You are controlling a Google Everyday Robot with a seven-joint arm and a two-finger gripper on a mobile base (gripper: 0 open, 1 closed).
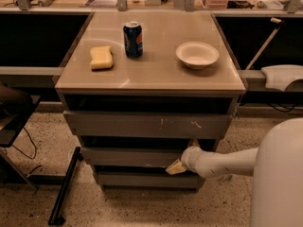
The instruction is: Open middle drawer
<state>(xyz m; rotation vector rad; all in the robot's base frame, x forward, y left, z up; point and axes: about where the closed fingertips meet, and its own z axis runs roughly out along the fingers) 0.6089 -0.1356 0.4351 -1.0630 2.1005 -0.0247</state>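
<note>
A speckled terrazzo floor point(38, 207) lies under a tan-topped cabinet point(151, 77), with dark counters point(28, 71) behind.

- on the desk point(156, 77): sponge point(102, 57) at the left, can point(133, 39) just right of it and farther back, bowl point(197, 55) at the right.
- under the desk, stacked: top drawer point(142, 124), middle drawer point(128, 156), bottom drawer point(142, 178).
- gripper point(183, 157) at the right end of the middle drawer's front; its arm point(227, 162) reaches in from the right.
</note>
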